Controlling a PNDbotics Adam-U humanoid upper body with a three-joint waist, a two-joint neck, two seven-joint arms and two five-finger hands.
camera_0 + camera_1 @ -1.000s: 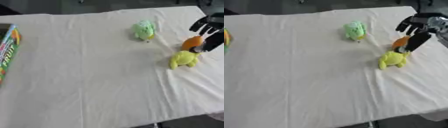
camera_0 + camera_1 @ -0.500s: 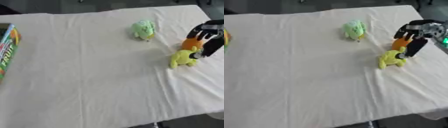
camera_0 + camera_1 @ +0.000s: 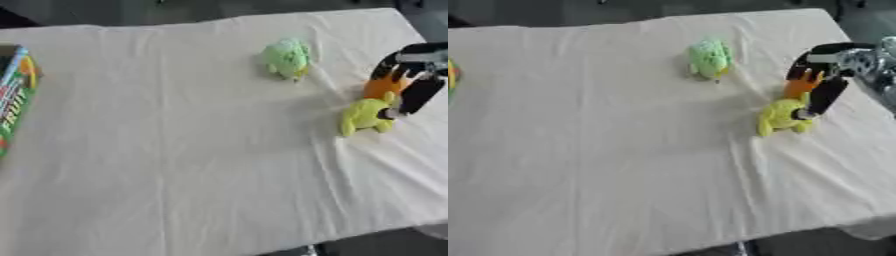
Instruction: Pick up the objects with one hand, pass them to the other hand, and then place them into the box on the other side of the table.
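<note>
A light green plush toy [image 3: 286,57] lies on the white cloth toward the far right. Nearer the right edge a yellow-green plush toy [image 3: 366,116] lies beside an orange toy [image 3: 381,89]. My right hand [image 3: 416,56] comes in from the right edge and sits over the orange toy. Its fingers [image 3: 390,71] curl down over the toy's top, and the thumb [image 3: 418,96] points down along its right side, touching the yellow-green toy. The left hand shows in neither view.
A colourful box [image 3: 12,95] lies at the left edge of the table. The white cloth [image 3: 175,150] is creased around the toys. The table's front edge [image 3: 262,247] runs along the bottom, its right edge close to my hand.
My right hand has come down and toward me from above the orange toy, and its fingers are still open over that toy. The toys have stayed in place.
</note>
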